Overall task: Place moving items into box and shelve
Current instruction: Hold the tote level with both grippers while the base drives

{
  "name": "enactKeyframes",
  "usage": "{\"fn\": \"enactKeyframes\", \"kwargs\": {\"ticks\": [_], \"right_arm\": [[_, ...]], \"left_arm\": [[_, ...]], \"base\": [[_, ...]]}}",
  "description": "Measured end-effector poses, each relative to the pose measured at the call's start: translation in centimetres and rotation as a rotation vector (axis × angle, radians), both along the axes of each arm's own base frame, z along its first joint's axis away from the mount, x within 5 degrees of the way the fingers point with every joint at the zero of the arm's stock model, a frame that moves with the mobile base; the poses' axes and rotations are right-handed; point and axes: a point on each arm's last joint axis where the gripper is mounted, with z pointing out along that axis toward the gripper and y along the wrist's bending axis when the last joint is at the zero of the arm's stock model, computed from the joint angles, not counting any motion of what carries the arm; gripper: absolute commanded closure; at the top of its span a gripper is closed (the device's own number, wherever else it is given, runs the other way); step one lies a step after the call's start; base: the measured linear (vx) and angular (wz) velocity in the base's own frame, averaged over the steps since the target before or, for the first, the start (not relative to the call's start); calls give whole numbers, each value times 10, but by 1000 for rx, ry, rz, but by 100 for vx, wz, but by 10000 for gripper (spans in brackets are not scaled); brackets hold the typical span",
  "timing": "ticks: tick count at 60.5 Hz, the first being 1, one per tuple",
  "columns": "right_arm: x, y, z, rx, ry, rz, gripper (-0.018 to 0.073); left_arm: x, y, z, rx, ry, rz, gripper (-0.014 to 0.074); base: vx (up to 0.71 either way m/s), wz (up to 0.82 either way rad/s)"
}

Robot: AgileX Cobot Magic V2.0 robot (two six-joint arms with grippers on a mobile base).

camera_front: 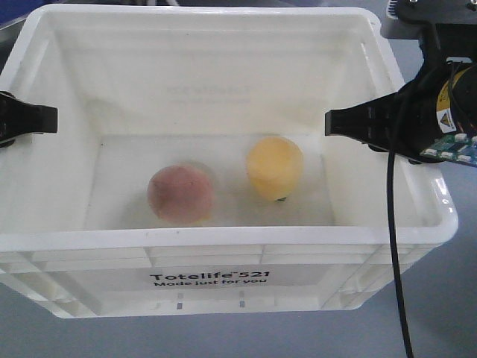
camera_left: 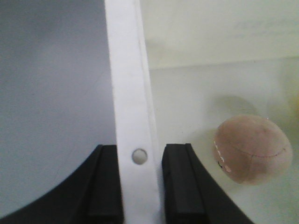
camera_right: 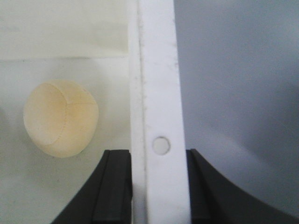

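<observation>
The box (camera_front: pixel 223 240) bore black print on its front wall, at 6 o'clock: "Totelife 521" above "Made just for you". Fainter print on its far wall, at 12 o'clock, was illegible.

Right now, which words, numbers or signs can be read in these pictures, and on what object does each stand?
"Totelife 521": front wall of the large white rectangular plastic tote.
"Made just for you": same wall, directly below.
Faint grey print on the tote's far inner wall: too pale to read.
Yellow sticker on the black right arm: too small to read.
</observation>
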Motion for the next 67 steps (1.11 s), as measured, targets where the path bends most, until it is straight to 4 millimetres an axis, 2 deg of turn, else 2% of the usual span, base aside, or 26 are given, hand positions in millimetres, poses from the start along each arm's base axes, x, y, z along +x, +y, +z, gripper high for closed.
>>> {"fn": "enactKeyframes", "kwargs": {"ticks": [67], "right_arm": [[0, 0, 0, 1, 0, 0, 484]], "left_arm": [[0, 0, 0, 2, 2, 1, 619]], "base": [[-19, 72]]}}
